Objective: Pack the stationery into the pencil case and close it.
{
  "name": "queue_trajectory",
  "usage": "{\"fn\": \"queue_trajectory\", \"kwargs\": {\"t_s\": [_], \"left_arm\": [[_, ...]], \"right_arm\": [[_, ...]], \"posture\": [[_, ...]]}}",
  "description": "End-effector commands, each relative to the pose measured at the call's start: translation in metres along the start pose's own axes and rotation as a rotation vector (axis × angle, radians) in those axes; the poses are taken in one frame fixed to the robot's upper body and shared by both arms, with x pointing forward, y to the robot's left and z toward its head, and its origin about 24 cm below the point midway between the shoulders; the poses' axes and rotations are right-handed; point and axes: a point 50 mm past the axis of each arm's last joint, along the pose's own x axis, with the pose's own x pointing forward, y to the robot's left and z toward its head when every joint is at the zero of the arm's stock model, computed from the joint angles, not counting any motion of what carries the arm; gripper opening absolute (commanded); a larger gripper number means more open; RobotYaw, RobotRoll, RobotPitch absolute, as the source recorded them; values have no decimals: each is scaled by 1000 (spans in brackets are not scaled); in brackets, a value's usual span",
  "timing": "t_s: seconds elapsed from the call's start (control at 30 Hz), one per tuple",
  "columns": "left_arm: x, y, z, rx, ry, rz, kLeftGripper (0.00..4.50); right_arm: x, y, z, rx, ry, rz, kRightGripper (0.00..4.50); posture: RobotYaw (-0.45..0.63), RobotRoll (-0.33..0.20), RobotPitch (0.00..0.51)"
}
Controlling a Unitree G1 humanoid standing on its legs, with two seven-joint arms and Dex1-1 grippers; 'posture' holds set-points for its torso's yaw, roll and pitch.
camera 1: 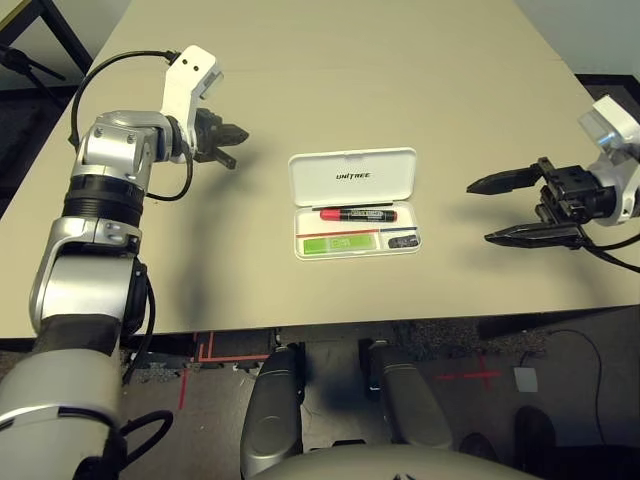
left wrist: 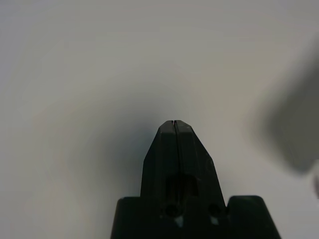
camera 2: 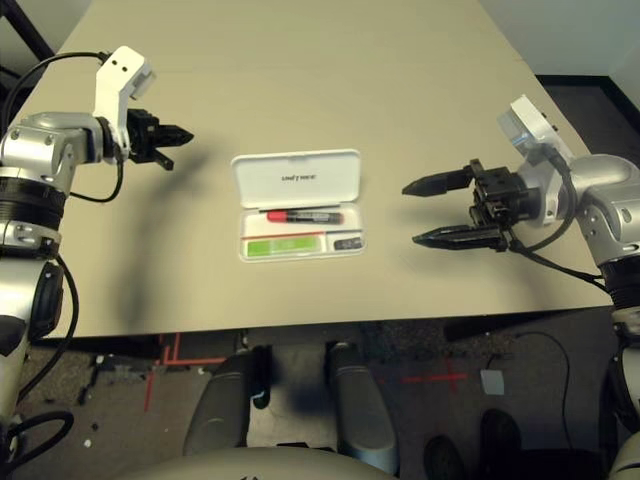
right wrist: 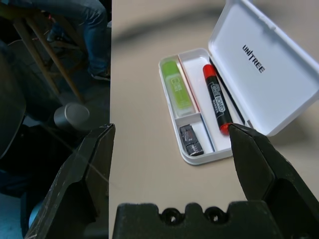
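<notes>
Silver arms, black pincers (camera 1: 515,208), cables

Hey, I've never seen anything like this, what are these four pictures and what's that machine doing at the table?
This is a humanoid robot with two silver arms, each ending in a black two-fingered pincer. Two pictures come from the two eyes of a camera on its head, looking down at a beige table. The other two come from cameras on its wrists, looking along each pincer's fingers.

On the table lies an open white pencil case, its lid flipped back. Inside are a red marker, a green bar and a small dark metal piece.

The left pincer is shut and holds nothing, left of the case. The right pincer is wide open and empty, right of the case, pointing toward it. The lid is not yet closed.
</notes>
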Motion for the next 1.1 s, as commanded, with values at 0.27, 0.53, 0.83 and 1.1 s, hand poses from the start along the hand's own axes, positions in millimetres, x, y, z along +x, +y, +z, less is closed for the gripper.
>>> {"fn": "queue_trajectory", "kwargs": {"t_s": [0.27,0.53,0.83,1.1], "left_arm": [[27,-49,29,183,-31,-317,47],[17,-67,34,296,8,-457,47],[8,-99,31,377,45,-605,47],[14,-127,20,388,67,-690,47]], "right_arm": [[-1,6,3,-7,-25,11,4500],[-2,9,2,22,-40,14,4500],[1,7,1,20,-49,16,4500],[-3,10,0,9,-42,7,4500]], "posture": [[-83,0,197],[-90,0,200],[-76,0,194],[-89,0,191]]}}
